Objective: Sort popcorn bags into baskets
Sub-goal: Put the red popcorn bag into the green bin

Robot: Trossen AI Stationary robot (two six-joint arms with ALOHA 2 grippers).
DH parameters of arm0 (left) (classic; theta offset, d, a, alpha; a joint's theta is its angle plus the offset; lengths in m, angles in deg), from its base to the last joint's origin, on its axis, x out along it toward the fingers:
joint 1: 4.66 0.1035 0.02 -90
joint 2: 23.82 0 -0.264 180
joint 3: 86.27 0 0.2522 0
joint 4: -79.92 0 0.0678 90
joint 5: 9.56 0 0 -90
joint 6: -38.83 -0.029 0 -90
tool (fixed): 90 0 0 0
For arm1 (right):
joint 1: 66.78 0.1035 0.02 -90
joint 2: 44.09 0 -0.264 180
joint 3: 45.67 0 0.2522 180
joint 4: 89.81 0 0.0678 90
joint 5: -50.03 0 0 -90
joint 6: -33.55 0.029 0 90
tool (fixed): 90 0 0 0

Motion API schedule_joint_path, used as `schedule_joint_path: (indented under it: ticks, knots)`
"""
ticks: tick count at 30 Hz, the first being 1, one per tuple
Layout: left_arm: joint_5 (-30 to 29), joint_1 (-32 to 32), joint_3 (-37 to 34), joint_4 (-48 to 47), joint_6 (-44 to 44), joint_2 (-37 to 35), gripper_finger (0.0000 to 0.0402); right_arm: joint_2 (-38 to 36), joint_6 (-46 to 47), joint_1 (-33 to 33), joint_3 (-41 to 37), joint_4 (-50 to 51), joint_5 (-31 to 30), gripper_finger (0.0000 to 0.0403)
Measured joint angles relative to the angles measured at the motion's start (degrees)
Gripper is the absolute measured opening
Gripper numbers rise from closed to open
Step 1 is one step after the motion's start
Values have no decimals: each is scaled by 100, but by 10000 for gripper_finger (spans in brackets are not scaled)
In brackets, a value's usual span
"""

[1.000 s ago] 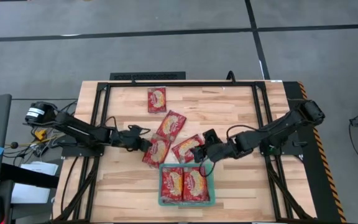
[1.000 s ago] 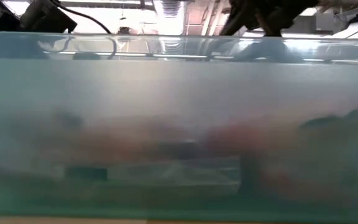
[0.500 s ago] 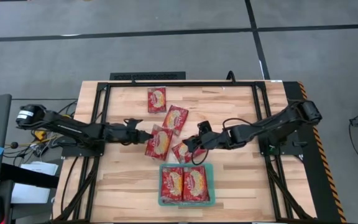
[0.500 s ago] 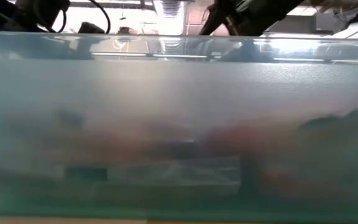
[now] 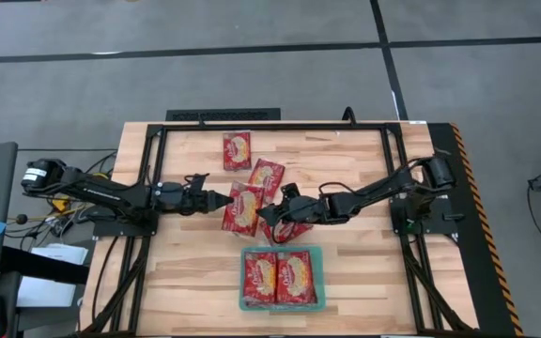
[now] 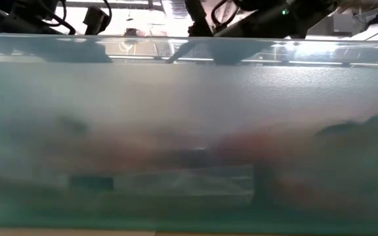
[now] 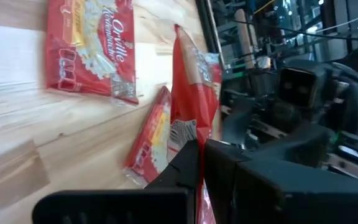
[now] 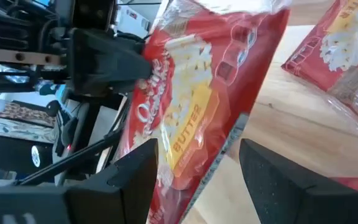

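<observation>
A: What do the popcorn bags look like?

B: Small flat red foil packets with crimped ends and a yellow-white popcorn picture in the middle. The held red foil packet (image 5: 240, 208) sits near the middle of the pale wooden plank table (image 5: 355, 272), lifted and tilted. The left pincer (image 5: 220, 201) is clamped on its edge; in the left wrist view the dark fingers (image 7: 194, 163) are pressed together on the thin upright foil (image 7: 194, 93).

A: And the other arm?

B: The right pincer (image 5: 277, 208) is just beside the same packet, on its other side. Its fingers (image 8: 129, 180) stand wide apart, with the glossy, wrinkled packet (image 8: 197, 106) right in front of them. Whether they touch it, I cannot tell.

A: The rest of the bags?

B: A second red packet (image 5: 267, 176) lies flat just behind the held one. A third packet (image 5: 287, 231) is partly hidden under the right pincer. Another red packet (image 5: 237, 150) lies close by the second one, near the far edge.

A: The basket?

B: A shallow translucent teal-green plastic tray (image 5: 282, 305) with rounded corners at the near edge, holding two red packets side by side, one (image 5: 259, 276) and another (image 5: 296, 276). In the low view its cloudy wall (image 6: 189, 131) fills nearly everything.
</observation>
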Motion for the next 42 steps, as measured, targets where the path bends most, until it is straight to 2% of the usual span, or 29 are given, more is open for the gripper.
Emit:
schedule_joint_path:
  ticks: [10, 13, 16, 21, 23, 27, 32, 37, 39, 42]
  knots:
    - [-2, -2, 0, 329, 25, -12, 0, 332, -70, -72, -8, -712, -2, 249]
    - [-2, -2, 0, 325, 56, -12, 0, 323, -289, -120, 32, -717, -21, 239]
    - [-4, -2, 0, 325, 57, -12, 0, 325, -415, -182, 182, -692, 37, 193]
    - [-4, -2, 0, 269, 24, -12, 2, 323, -466, -250, 396, -483, 140, 45]
    - [2, -1, 0, 256, -47, -12, 13, 323, -452, -249, 420, -485, 98, 20]
    - [279, -2, 4, 283, -547, -26, 64, 299, -138, -179, 422, -466, -26, 26]
    - [819, -2, 4, 236, -1056, -191, 170, 299, 15, 37, 422, -406, -35, 15]
    - [1302, -4, 7, -147, -1125, -508, 268, 297, 505, 608, 422, -344, -31, 18]
    - [1352, -4, 7, -427, -1084, -662, 294, 295, 686, 937, 422, -349, -82, 17]
    - [1350, -4, 7, -807, -1075, -898, 317, 295, 1069, 1452, 422, -229, -492, 15]
